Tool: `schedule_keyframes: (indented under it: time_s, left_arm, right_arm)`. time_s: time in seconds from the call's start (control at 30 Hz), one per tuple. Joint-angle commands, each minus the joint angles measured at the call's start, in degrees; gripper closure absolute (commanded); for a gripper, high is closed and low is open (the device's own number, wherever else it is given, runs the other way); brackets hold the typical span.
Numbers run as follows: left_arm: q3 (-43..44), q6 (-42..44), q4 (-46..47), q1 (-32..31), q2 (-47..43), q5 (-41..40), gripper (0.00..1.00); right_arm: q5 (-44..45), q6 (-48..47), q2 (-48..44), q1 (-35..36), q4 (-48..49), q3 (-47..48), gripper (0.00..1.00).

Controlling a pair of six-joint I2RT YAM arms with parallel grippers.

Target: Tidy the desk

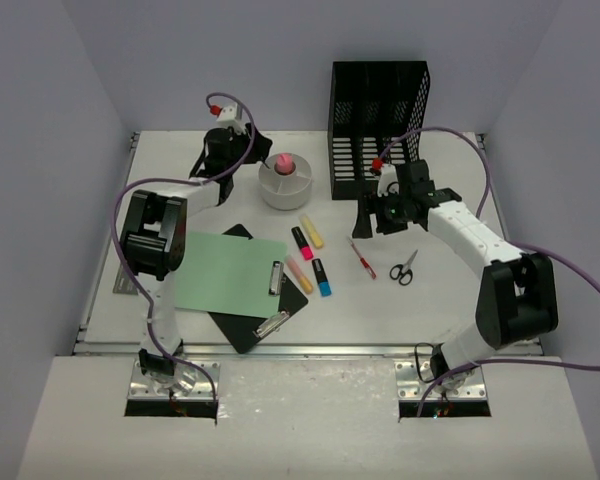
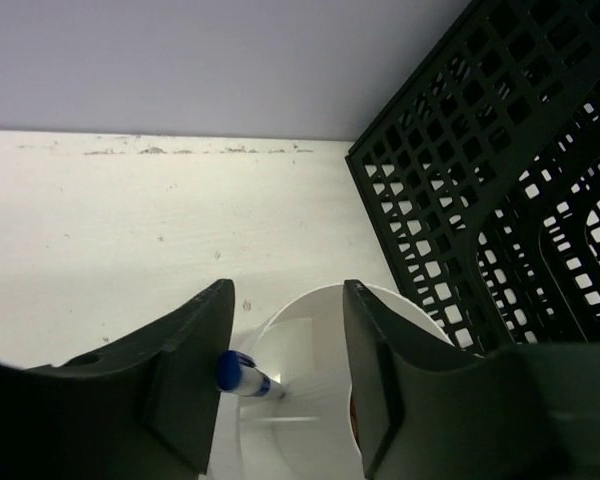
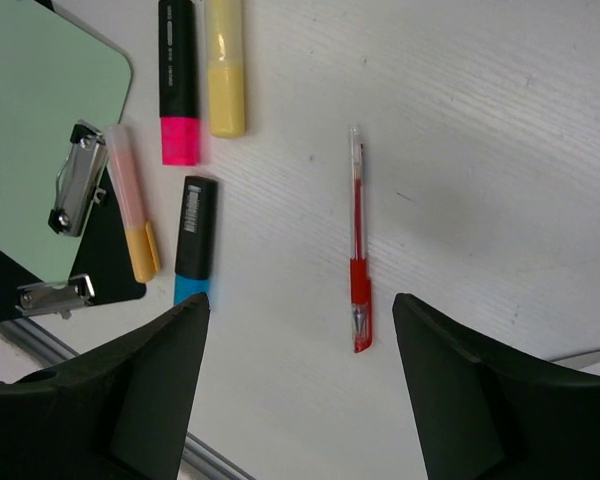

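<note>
The counter [image 1: 430, 310] fills the middle of the top view; a silver rail [image 1: 310, 350] runs along its lower edge.

Left pincer [image 2: 288, 300]: fingers spread apart, positioned over the white cup [image 2: 310, 340] at centre top of the top view. A blue-capped pen [image 2: 242, 376] lies against the inner face of one finger, above the cup rim. Whether the pen is supported cannot be told. A pink item [image 1: 284, 162] stands in the cup.

Right pincer [image 3: 300, 310]: fingers spread wide, gripping nothing, above the red pen [image 3: 357, 250], which lies flat on the counter. Scissors [image 1: 404, 268] lie just right of the red pen.

The black mesh rack [image 1: 378, 115] stands at upper centre-right, beside the cup.

Four highlighters lie at centre: pink [image 3: 178, 70], yellow [image 3: 225, 65], blue [image 3: 194, 240], orange [image 3: 132, 200]. The orange one touches the clipboard edge.

A clipboard with a green sheet [image 1: 225, 272] lies at lower left, overlapping a black clipboard [image 1: 260, 325]
</note>
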Motion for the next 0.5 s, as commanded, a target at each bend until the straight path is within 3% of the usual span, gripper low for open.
schedule_keyframes:
  time_s: [0.0,0.17,0.3,0.47]
  left_arm:
    - [-0.8,-1.8,1.8,-0.2,-4.5,0.3,0.53]
    - [-1.1,-2.2,1.2,1.0,-9.6,-0.6,0.38]
    - [1.7,-2.2,-2.3,3.4,-15.0,-1.1,0.35]
    - [2.8,-0.3,-6.3,7.8,-20.7,-1.1,0.31]
  right_arm:
    - [2.1,-2.7,-0.2,0.0,-0.7,-0.6,0.26]
    - [4.5,-5.5,0.5,0.1,-1.9,-2.1,0.37]
    - [7.6,-7.4,1.4,0.2,-0.9,-3.4,0.47]
    - [10.6,-8.8,3.6,1.4,-0.4,-4.2,0.51]
